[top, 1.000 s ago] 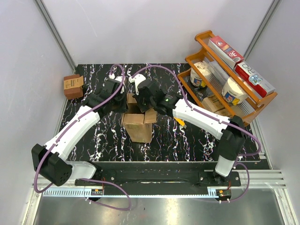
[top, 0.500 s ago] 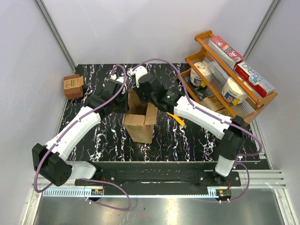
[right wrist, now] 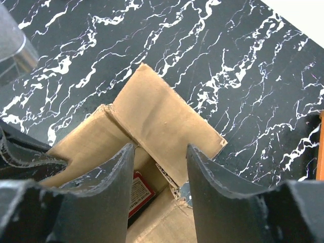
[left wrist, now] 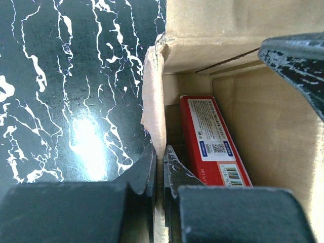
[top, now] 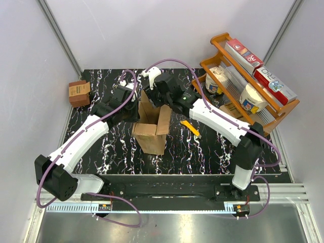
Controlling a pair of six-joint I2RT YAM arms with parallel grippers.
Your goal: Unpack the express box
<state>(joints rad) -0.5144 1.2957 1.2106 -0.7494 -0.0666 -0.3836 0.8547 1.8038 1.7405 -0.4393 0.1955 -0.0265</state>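
The left gripper (left wrist: 159, 174) clamps the express box (top: 150, 134) wall. The right gripper (right wrist: 160, 169) gapes above a flap; a red carton (left wrist: 210, 139) lies inside

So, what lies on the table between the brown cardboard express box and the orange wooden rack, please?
A yellow-and-black cutter-like tool, seen in the top external view.

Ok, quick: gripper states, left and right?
Left gripper: closed on the express box, pinching its cardboard edge.
Right gripper: open, holding nothing, above the box.
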